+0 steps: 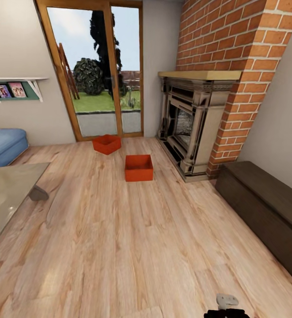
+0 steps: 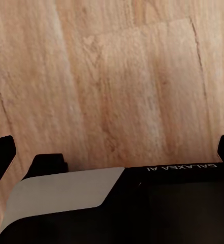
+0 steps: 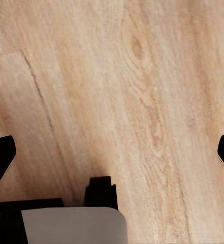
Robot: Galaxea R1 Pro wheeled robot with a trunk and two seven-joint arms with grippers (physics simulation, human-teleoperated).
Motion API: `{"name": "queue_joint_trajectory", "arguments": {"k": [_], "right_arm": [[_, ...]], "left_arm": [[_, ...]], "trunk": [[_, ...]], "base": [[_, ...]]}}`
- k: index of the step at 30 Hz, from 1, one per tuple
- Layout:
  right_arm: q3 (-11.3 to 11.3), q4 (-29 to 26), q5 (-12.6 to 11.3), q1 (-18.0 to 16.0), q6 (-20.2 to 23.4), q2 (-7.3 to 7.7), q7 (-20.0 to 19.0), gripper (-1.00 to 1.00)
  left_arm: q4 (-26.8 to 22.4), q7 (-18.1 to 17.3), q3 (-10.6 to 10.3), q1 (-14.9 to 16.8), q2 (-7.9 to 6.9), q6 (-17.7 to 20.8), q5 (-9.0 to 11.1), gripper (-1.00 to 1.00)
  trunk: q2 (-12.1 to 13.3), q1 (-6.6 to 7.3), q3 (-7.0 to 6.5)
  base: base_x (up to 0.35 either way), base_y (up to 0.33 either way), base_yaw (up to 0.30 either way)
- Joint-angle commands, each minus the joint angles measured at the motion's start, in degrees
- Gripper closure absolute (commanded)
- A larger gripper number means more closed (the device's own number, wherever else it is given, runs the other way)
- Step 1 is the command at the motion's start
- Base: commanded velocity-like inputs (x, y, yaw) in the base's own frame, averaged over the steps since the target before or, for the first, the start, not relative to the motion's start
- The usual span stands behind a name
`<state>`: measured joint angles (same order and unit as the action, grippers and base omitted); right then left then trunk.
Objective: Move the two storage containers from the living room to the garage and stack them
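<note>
Two red-orange storage containers stand open-topped on the light wood floor of the living room. The nearer one sits in front of the fireplace. The farther one is turned at an angle near the glass doors. Both are well ahead of me and apart from each other. In the left wrist view my left gripper is open, its black fingertips spread wide over bare planks. My right gripper is likewise open above the wood floor, holding nothing.
A beige carved fireplace with a brick chimney stands ahead on the right, and a long dark bench lines the right wall. A glass-topped table and blue sofa are on the left. Wood-framed glass doors are straight ahead.
</note>
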<state>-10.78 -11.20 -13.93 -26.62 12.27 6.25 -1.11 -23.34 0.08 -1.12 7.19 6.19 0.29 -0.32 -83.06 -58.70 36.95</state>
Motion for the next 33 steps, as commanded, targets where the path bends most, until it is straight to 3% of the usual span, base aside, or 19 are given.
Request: {"name": "queue_joint_trajectory", "arguments": {"k": [1,23,33], "right_arm": [[-0.47,-0.09,-0.49,-0.01,0.29,0.05,-0.03,-1.0],[-0.47,-0.06,-0.49,-0.01,0.29,0.03,-0.03,-1.0],[-0.47,-0.07,-0.49,-0.01,0.29,0.01,-0.03,-1.0]], "left_arm": [[-0.04,0.01,-0.11,0.01,-0.02,0.04,-0.04,-1.0],[-0.04,0.01,-0.11,0.01,-0.02,0.01,-0.04,-1.0],[-0.04,0.01,-0.11,0.01,-0.01,0.01,-0.04,-1.0]], "trunk": [[-0.02,-0.03,0.05],[-0.02,-0.03,0.03],[-0.02,-0.03,-0.72]], "base": [[0.322,-0.006,0.0],[0.323,0.0,0.0],[0.323,0.0,0.0]]}}
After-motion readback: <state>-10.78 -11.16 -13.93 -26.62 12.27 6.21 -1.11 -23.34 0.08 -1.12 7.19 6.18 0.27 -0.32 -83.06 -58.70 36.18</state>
